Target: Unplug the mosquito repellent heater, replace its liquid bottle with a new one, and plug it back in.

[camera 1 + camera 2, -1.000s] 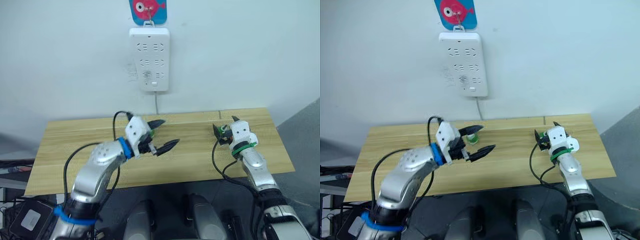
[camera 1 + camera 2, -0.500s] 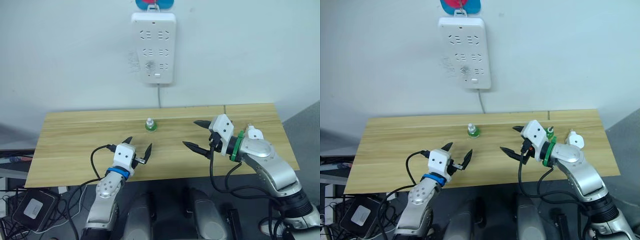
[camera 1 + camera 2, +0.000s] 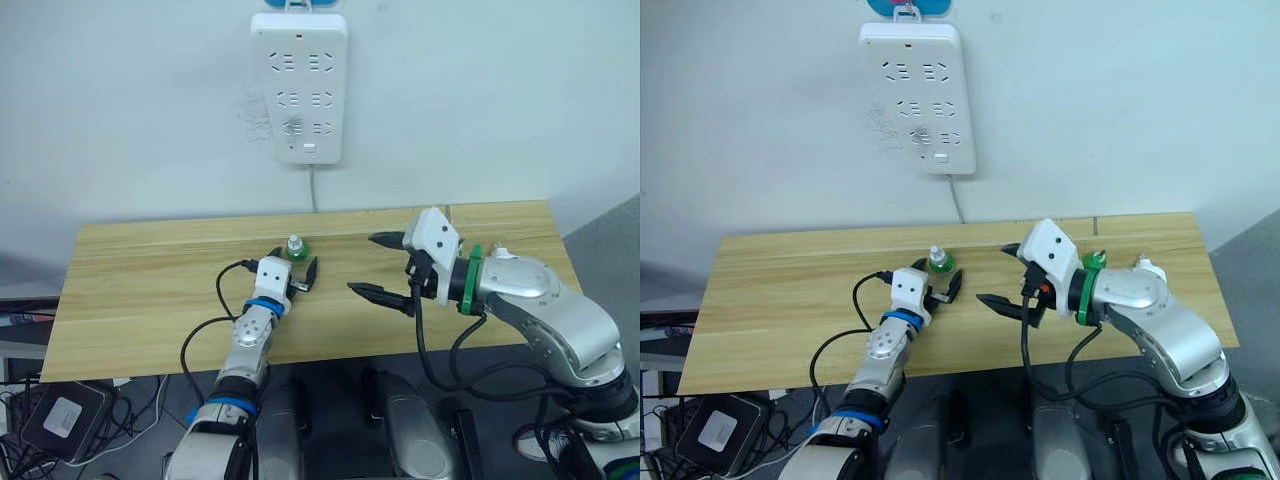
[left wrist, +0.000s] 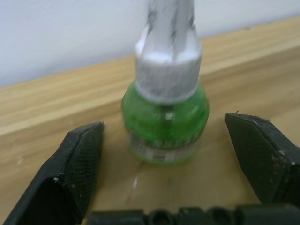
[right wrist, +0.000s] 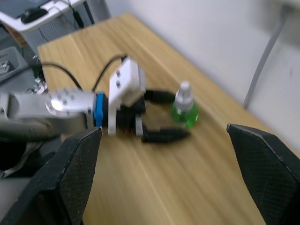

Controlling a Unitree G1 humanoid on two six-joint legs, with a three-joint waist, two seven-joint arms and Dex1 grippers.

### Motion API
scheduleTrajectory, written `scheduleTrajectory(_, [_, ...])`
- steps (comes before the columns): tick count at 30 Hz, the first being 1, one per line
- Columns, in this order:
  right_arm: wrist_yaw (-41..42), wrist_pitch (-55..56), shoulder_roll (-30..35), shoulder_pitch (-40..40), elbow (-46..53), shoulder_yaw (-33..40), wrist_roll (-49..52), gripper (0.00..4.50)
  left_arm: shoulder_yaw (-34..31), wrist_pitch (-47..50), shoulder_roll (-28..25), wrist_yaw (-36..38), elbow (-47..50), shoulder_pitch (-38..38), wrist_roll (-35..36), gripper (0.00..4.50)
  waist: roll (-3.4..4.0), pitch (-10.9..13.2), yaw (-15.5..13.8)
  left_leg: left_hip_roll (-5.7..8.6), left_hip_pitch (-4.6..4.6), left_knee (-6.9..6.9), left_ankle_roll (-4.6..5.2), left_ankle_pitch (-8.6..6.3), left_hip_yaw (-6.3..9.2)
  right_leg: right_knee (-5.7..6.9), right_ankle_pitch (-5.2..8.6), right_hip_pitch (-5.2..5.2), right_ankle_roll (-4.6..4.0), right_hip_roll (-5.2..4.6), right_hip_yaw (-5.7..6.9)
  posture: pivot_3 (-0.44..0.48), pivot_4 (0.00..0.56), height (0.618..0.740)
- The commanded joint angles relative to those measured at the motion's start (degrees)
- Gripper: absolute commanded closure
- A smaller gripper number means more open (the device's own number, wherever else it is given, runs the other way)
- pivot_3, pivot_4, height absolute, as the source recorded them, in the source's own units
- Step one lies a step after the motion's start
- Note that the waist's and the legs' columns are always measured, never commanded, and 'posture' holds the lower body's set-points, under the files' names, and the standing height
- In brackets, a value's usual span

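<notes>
left gripper [image 4: 166, 154]: jaws wide, straddling green liquid bottle [image 4: 165, 117], no contact
right gripper [image 3: 385, 266]: jaws wide, empty, above tabletop [image 3: 150, 290]
risk: off-centre closing could tip bottle

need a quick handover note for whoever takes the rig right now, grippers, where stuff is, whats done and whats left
Left gripper: open, empty, fingers either side of the green liquid bottle, not closed on it.
Right gripper: open, empty, held above the table's middle.
Bottle: upright on the table near the back edge, white cap on.
Heater: small white unit on the table behind the right forearm, not plugged in.
Power strip: on the wall, no plug in its sockets.
Done: heater is out of the strip.
Left: grasp the bottle, fit it to the heater, plug back in. Whether an old bottle is out can't be told.
</notes>
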State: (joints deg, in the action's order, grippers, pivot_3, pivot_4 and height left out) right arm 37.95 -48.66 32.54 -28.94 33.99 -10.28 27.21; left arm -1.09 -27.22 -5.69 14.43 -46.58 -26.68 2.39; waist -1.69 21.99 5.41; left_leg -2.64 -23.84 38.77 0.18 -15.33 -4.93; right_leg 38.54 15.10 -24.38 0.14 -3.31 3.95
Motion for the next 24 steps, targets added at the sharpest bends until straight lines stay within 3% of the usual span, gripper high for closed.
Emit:
scheduleTrajectory(1, [-1.7, -2.4, -1.0, -0.8, 3.2, 1.1, 2.0, 0.04, -0.3, -2.3, 0.8, -0.4, -4.9, -0.5, -0.5, 0.00, 0.00, 0.0, 0.1, 0.00, 0.00, 0.00, 0.00, 0.00, 0.01, 0.00, 0.00, 0.00, 0.00, 0.00, 0.01, -0.309, 0.430, 0.740])
scheduleTrajectory(4, [-2.5, -3.3, -1.0, -0.5, 3.5, 1.5, 2.4, 0.00, -0.7, -3.4, 0.9, -0.5, -6.2, -0.8, -0.5, 0.57, 0.00, 0.0, 0.3, 0.01, -0.01, -0.01, 0.00, 0.00, -0.01, -0.02, 0.00, 0.01, 0.00, -0.01, 0.00, -0.308, 0.429, 0.740])
scheduleTrajectory(9, [-3.4, -3.4, -1.4, 0.5, 3.2, 1.8, 2.1, 0.00, -1.3, -4.3, 0.1, 0.5, -7.1, -1.1, -0.3, 2.16, 0.00, 0.0, 0.8, 0.00, 0.00, -0.01, 0.00, 0.00, 0.00, 0.00, 0.00, 0.01, 0.01, -0.03, 0.02, -0.310, 0.429, 0.740])
scheduleTrajectory(10, [-3.7, -3.2, -1.5, 0.9, 2.9, 1.9, 2.0, 0.00, -1.3, -4.4, -0.4, 0.9, -6.8, -1.2, -0.4, 2.26, 0.00, 0.0, 0.9, 0.00, 0.00, -0.01, 0.00, 0.00, 0.00, -0.01, 0.00, 0.01, 0.01, -0.03, 0.02, -0.310, 0.429, 0.740])
scheduleTrajectory(14, [-4.2, -0.6, -1.7, 2.4, 1.8, 1.1, 0.3, 0.00, -0.7, -3.5, -1.9, 4.0, -2.5, -0.9, 0.0, 2.26, 0.00, 0.0, 1.2, 0.00, 0.00, -0.02, -0.01, 0.00, -0.01, 0.00, 0.01, 0.00, 0.02, -0.02, 0.02, -0.289, 0.428, 0.740])
scheduleTrajectory(20, [-3.2, 13.3, -6.0, 6.0, -7.6, -6.0, -7.2, 0.00, 7.0, 13.3, -9.0, 26.4, 22.5, 2.8, 6.0, 2.26, -0.01, 0.3, 0.9, -0.02, -0.01, -0.09, -0.28, 0.15, -0.03, -0.03, 0.03, -0.04, 0.04, 0.00, 0.04, -0.209, 0.420, 0.740])
scheduleTrajectory(24, [-3.9, 21.1, -11.0, 5.2, -14.9, -7.9, -11.2, 0.00, 8.2, 26.0, -14.3, 34.6, 34.9, 2.8, 11.2, 2.26, 0.05, 0.4, 0.7, -0.03, 0.01, -0.07, -0.37, 0.21, -0.06, 0.03, 0.03, -0.06, 0.05, 0.01, -0.02, -0.177, 0.412, 0.740])
